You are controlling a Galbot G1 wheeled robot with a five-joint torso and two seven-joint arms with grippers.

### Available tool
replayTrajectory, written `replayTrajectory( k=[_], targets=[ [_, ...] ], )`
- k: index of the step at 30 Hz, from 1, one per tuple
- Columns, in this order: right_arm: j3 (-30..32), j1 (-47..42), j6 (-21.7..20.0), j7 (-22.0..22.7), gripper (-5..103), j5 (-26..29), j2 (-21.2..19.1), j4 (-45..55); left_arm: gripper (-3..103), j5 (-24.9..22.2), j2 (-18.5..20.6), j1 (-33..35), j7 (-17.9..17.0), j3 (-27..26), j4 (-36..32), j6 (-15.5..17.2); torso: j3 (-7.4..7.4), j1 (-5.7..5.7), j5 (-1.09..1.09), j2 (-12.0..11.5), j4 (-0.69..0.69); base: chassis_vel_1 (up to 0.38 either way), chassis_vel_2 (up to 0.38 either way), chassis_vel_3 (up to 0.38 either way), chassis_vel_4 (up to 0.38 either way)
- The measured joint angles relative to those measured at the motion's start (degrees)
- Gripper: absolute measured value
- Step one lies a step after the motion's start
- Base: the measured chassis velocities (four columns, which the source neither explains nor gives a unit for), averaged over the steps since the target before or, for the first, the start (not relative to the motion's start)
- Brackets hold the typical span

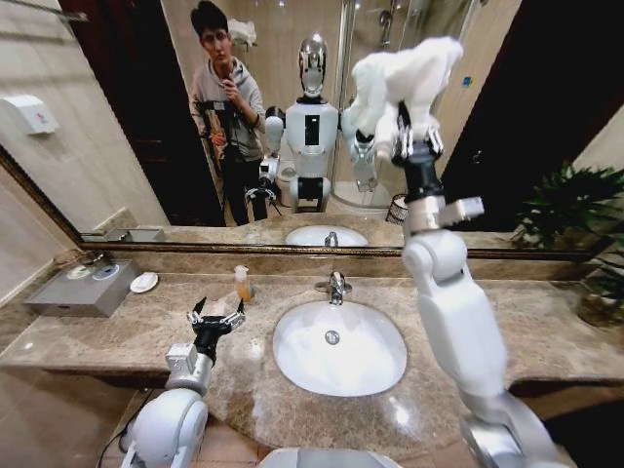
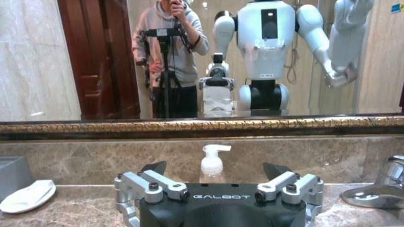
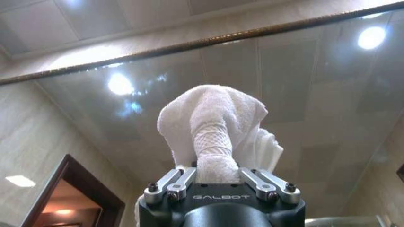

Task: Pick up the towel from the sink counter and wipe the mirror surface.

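Towel [image 1: 405,78] sits clamped in right gripper [image 1: 417,144] fingers, raised high against mirror [image 1: 117,117] for wiping; left gripper [image 1: 215,317] hovers below mirror, fingers apart.

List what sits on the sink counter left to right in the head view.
Grey tray → soap dish → left gripper, hovering with fingers open → pump bottle → faucet behind the basin → right arm's forearm crossing in front → potted plant.
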Motion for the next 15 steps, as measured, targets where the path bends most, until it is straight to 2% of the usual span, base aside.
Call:
replayTrajectory(
  k=[8,15],
  targets=[
    [-0.1,0.8,-0.6,-0.4,18,-1.2,1.5,-1.0,100,0.0,0.0,0.0,0.0,0.0,0.0,0.0,0.00,0.00,0.03,0.0,-0.04,0.000,0.000,0.000,0.000],
    [0.1,0.7,-0.6,-0.3,18,-0.8,1.0,-1.0,100,0.0,0.0,0.0,0.0,0.0,0.0,0.0,0.00,0.00,0.03,0.0,-0.05,0.088,0.070,-0.096,-0.072]
  ],
)
